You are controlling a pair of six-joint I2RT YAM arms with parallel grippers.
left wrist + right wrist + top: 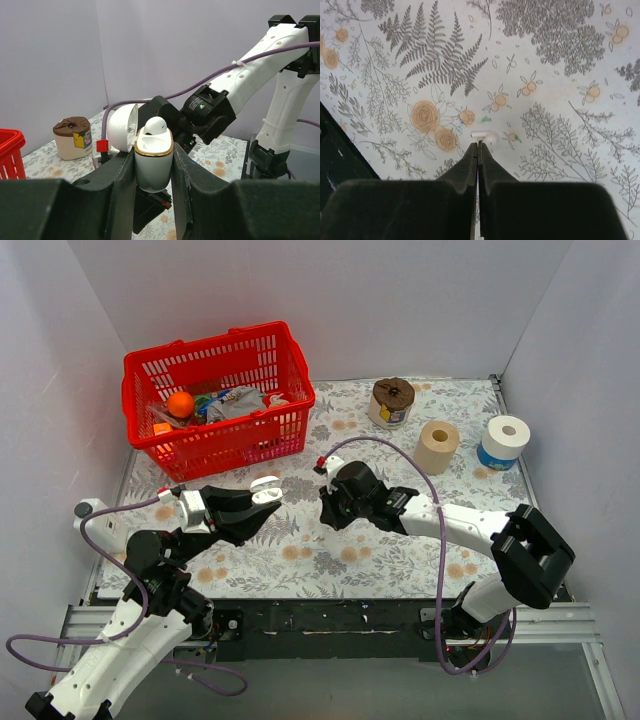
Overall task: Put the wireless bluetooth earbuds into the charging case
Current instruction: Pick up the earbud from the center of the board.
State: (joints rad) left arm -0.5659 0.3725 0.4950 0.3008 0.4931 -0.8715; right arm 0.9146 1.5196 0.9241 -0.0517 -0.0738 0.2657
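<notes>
Left pincer (153, 162): gripping open charging case (154, 176), earbud (155, 125) sitting inside.
Right pincer (478, 146): closed, pointing at loose earbud (485, 135).

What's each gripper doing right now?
Left gripper: closed on the charging case, lid open.
Right gripper: closed, pointing at an earbud on the table.

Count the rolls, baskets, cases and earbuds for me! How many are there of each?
Rolls: 3
Red basket: 1
Charging case: 1
Earbuds: 2
Total: 7
</notes>
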